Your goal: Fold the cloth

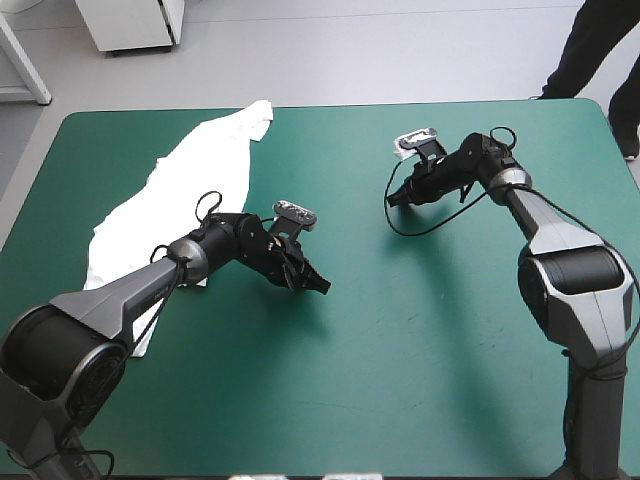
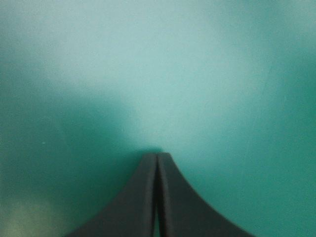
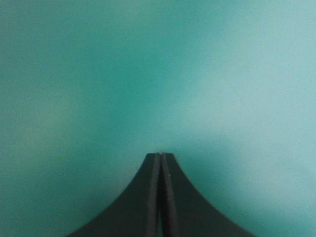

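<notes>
Black-fingered left tool (image 2: 157,155) and right tool (image 3: 161,154) pinched together (both empty), seemingly just above teal-green cover (image 1: 400,330).

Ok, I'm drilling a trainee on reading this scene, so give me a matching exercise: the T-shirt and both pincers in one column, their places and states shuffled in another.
Column one:
1. T-shirt
2. left pincer
3. right pincer

Column two:
A. shut, over the far right part of the teal-green cover
B. lying as a long white strip along the cover's left side
C. shut, near the cover's middle, holding nothing

Pairs: 1-B, 2-C, 3-A
</notes>
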Motion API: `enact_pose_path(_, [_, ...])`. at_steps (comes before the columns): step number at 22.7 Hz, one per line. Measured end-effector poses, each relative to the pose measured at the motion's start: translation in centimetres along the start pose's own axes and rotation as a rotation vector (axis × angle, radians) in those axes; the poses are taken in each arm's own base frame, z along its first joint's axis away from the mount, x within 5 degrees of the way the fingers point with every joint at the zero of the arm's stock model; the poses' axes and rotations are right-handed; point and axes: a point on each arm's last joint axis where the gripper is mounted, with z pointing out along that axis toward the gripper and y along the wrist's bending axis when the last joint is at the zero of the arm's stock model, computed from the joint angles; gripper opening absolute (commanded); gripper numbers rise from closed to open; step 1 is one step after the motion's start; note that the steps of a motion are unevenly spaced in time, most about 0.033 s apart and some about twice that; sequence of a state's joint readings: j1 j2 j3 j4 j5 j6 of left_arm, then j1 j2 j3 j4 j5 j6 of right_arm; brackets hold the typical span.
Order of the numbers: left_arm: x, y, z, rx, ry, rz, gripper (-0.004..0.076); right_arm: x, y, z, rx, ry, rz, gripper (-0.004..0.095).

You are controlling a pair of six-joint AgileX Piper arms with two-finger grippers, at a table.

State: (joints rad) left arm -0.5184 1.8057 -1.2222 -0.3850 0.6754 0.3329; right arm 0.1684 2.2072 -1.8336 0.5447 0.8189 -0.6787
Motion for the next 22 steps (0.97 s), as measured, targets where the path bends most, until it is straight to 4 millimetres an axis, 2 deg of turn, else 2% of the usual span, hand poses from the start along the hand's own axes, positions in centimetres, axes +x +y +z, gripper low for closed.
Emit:
enact_pose_path(8, [0.0,0.0,-0.1,0.000,0.005,0.004,-0.0009,0.1,0.0,-0.2,-0.009,0.025,-0.008,-0.0017])
enact_pose_path(11, [-0.2,-0.2,-0.8,-0.001,0.008,0.022,-0.0009,0.4,-0.6,-1.5,-0.022,0.092,0.004,-0.0017])
enact_pose_path(13, [-0.8,-0.5,-2.4,-0.005,-0.038,0.038,-0.0009,0.1,-1.5,-3.5,-0.007,0.093,0.020,-0.0017])
enact_pose_path(14, [-1.1,-0.8,-3.7,-0.007,-0.072,0.048,-0.0009,-0.2,-1.8,-5.5,0.010,0.072,0.023,-0.0017])
enact_pose_path(15, [-1.2,-1.0,-4.4,-0.007,-0.088,0.053,-0.0009,-0.4,-1.9,-6.5,0.017,0.060,0.025,-0.0017])
enact_pose_path(16, [-1.2,-1.3,-5.7,-0.004,-0.107,0.062,-0.0009,-0.9,-1.7,-8.8,0.030,0.034,0.021,-0.0017])
enact_pose_path(17, [-1.1,-1.5,-6.3,-0.002,-0.111,0.067,-0.0009,-1.0,-1.6,-9.8,0.032,0.026,0.020,-0.0016])
enact_pose_path(19, [-0.7,-2.0,-8.2,-0.009,-0.113,0.090,-0.0008,-1.6,-0.6,-14.1,0.062,-0.009,0.009,-0.0006])
enact_pose_path(21, [-0.3,-2.2,-9.8,-0.029,-0.122,0.109,-0.0008,-1.9,0.6,-17.3,0.076,-0.042,-0.010,0.0041])
enact_pose_path(22, [-0.2,-2.3,-10.7,-0.043,-0.135,0.118,-0.0002,-2.0,1.3,-18.9,0.084,-0.060,-0.024,0.0100])
